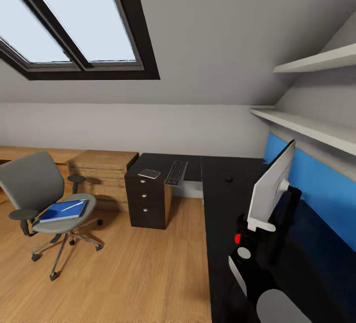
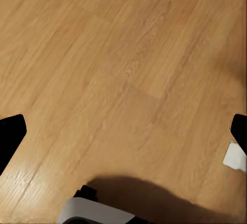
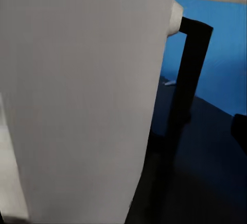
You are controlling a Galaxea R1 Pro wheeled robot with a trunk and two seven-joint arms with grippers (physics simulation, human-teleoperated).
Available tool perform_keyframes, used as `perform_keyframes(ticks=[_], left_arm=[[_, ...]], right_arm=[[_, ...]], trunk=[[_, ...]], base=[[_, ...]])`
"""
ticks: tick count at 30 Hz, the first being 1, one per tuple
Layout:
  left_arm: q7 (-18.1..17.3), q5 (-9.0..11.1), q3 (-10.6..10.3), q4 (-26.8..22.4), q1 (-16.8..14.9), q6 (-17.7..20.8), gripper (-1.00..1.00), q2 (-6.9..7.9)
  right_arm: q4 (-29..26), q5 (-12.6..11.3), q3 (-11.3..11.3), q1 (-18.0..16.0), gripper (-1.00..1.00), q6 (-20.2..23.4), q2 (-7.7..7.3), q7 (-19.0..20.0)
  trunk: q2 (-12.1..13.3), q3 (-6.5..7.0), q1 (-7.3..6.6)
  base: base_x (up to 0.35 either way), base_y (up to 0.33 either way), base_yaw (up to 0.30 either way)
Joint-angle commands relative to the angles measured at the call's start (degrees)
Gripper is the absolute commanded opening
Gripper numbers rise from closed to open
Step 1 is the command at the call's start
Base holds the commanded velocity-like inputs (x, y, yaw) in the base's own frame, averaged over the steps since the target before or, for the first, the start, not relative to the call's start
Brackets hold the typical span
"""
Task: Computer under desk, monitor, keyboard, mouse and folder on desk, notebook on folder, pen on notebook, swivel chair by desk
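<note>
From the head camera I see the bedroom's skylight (image 1: 74, 21) at eleven o'clock and the black L-shaped tabletop (image 1: 222, 204) running from centre down toward five o'clock. The monitor (image 1: 269, 189) stands on it at about four o'clock, pale back toward me, tilted, in front of the blue back panel (image 1: 316, 184). The keyboard (image 1: 176, 173) lies on the far arm of the tabletop, with the notebook (image 1: 149, 173) just beside it at its nine o'clock, above the drawer unit (image 1: 146, 202). The mouse (image 1: 229, 180) sits apart, toward the monitor. The swivel chair (image 1: 42, 189) stands on the wood floor (image 1: 138, 263) at eight o'clock, well apart from the tabletop, carrying the blue folder (image 1: 62, 211) with the pen (image 1: 73, 206) on it.

My right wrist camera looks close onto the monitor's pale back; whether the right hand grips it I cannot tell. The left hand (image 2: 123, 136) hangs over bare floor, its fingertips (image 2: 10, 134) spread wide
</note>
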Motion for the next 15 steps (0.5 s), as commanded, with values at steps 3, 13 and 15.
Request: perform_keyframes(ticks=[3,13,15], left_arm=[[0.5,0.5,-0.2,-0.1,0.0,0.1,1.00,0.06],[0.5,0.5,-0.2,-0.1,0.0,0.1,1.00,0.06],[0.5,0.5,-0.2,-0.1,0.0,0.1,1.00,0.06]], right_arm=[[0.1,0.4,-0.1,-0.1,1.00,0.0,0.03,-0.2],[0.1,0.4,0.2,-0.1,1.00,-0.3,0.03,0.1],[0.1,0.4,0.2,-0.1,1.00,-0.4,0.03,0.2]], trunk=[[-0.1,-0.09,0.00],[-0.1,-0.09,0.00],[-0.1,-0.09,0.00]], base=[[-0.244,-0.249,0.000],[-0.247,-0.247,0.000],[-0.247,-0.246,0.000]])
